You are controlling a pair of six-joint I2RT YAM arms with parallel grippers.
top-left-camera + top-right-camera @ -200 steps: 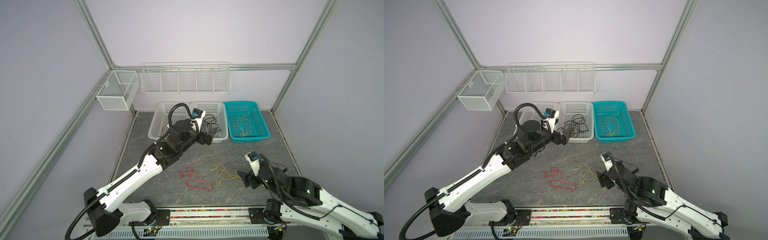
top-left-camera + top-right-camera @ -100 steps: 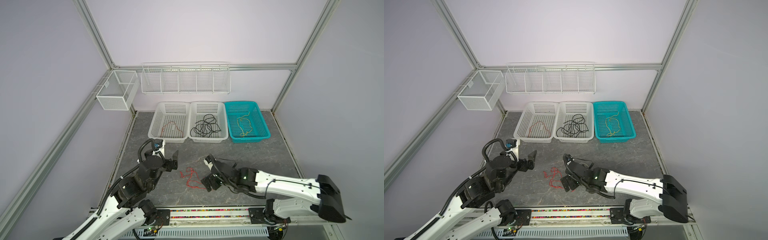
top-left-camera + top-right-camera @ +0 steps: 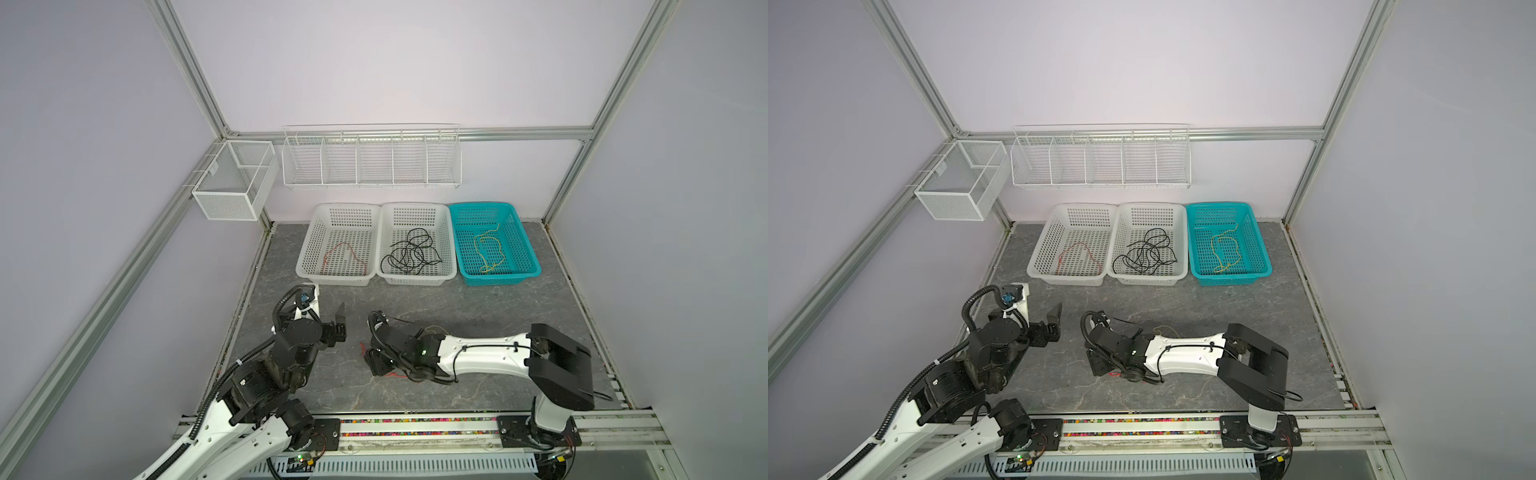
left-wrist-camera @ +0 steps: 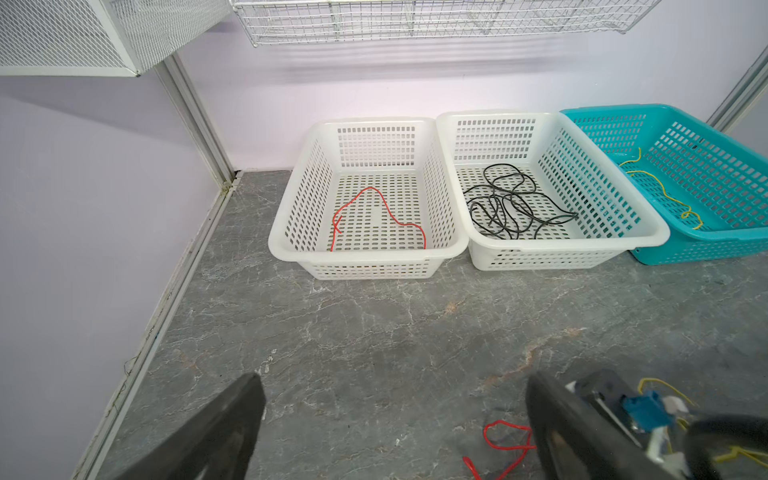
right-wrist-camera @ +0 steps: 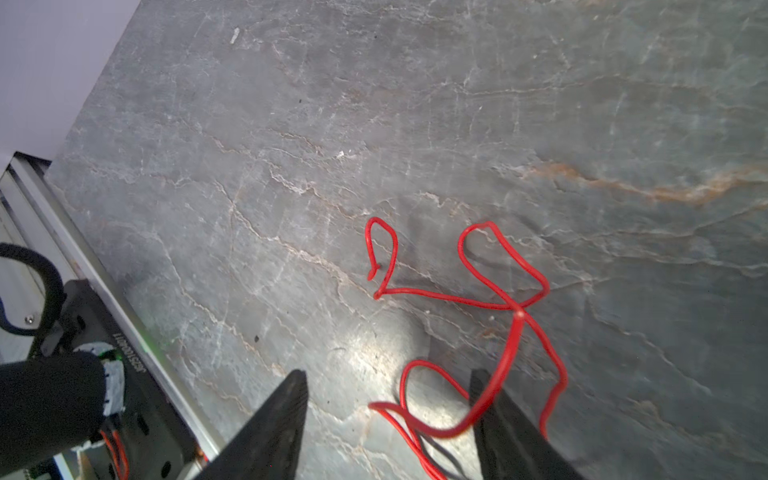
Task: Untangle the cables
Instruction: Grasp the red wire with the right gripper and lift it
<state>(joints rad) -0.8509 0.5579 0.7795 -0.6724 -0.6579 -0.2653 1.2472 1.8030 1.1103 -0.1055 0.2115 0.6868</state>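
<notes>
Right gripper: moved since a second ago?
Yes. In a top view the right gripper has shifted left: from in front of the teal basket to in front of the left edge of the middle white basket.

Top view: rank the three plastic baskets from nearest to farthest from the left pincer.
1. Left white basket, left end of the row, at the back of the table.
2. Middle white basket, centre of the row.
3. Teal basket, right end of the row.
</notes>
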